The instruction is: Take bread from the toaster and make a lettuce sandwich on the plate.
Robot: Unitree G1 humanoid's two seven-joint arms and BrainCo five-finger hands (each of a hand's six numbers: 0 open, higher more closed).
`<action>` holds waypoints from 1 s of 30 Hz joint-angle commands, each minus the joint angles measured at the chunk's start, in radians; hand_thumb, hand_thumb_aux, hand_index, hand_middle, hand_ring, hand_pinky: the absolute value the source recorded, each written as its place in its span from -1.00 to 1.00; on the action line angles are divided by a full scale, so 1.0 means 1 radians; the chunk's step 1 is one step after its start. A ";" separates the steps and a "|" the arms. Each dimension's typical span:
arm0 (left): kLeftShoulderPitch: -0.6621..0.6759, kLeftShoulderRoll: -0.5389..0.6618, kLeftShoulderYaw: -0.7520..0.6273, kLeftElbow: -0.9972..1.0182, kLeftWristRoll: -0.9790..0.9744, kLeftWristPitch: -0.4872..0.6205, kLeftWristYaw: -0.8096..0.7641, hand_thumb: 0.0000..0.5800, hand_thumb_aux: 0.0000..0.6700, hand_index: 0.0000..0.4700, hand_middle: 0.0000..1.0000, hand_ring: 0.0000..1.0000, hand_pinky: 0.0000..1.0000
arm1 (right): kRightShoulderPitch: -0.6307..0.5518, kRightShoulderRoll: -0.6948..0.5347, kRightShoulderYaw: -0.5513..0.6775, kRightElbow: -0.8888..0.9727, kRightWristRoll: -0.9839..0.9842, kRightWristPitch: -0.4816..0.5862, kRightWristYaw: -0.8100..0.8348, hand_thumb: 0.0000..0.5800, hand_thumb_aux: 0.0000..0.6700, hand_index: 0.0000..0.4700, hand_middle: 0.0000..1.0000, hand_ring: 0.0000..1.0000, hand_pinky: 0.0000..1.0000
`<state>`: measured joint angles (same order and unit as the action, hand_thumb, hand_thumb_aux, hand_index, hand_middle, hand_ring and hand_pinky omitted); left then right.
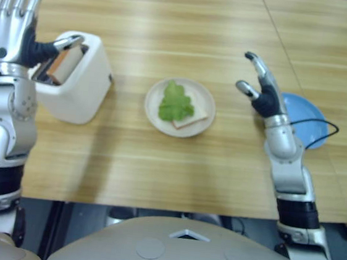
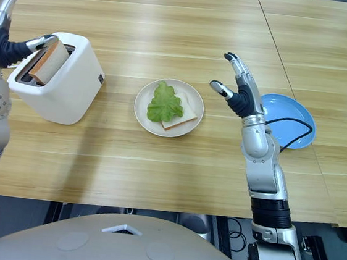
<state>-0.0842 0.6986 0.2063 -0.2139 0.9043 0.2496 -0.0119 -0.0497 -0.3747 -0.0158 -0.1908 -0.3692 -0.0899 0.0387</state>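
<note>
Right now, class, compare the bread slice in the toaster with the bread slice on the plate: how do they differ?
The toaster's bread slice stands tilted on edge in the white toaster; the plate's bread slice lies flat on the cream plate. The toaster's bread slice is bare; the plate's bread slice is partly covered by lettuce. Both are single slices of bread.

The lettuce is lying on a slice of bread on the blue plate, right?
Not quite. The lettuce does lie on a slice of bread, but on the cream plate in the middle of the table, not the blue plate off to the robot's right. The right eye view shows it.
</note>
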 commanded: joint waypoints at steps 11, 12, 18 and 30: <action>-0.021 -0.032 -0.147 0.232 -0.031 0.085 -0.085 -1.00 -1.00 -1.00 -1.00 -1.00 -1.00 | 0.005 -0.018 -0.005 0.033 -0.025 -0.021 -0.009 -1.00 -1.00 -1.00 -1.00 -1.00 -1.00; -0.021 -0.032 -0.150 0.237 -0.036 0.086 -0.085 -1.00 -1.00 -1.00 -1.00 -1.00 -1.00 | 0.007 -0.019 -0.003 0.032 -0.031 -0.020 -0.010 -1.00 -1.00 -1.00 -1.00 -1.00 -1.00; -0.023 -0.027 -0.143 0.243 -0.065 0.088 -0.062 1.00 1.00 0.96 -1.00 -1.00 -1.00 | 0.015 -0.023 -0.002 0.028 -0.045 -0.018 -0.014 -1.00 -1.00 -1.00 -1.00 -1.00 -1.00; -0.004 -0.055 -0.017 -0.117 -0.049 -0.045 0.247 1.00 1.00 0.96 1.00 1.00 1.00 | 0.016 -0.032 0.000 0.035 -0.078 -0.019 -0.028 -1.00 -1.00 -1.00 -1.00 -1.00 -1.00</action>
<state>-0.1012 0.6562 0.1459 -0.2546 0.8495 0.2341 0.1771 -0.0400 -0.4010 -0.0155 -0.1681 -0.4395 -0.1077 0.0137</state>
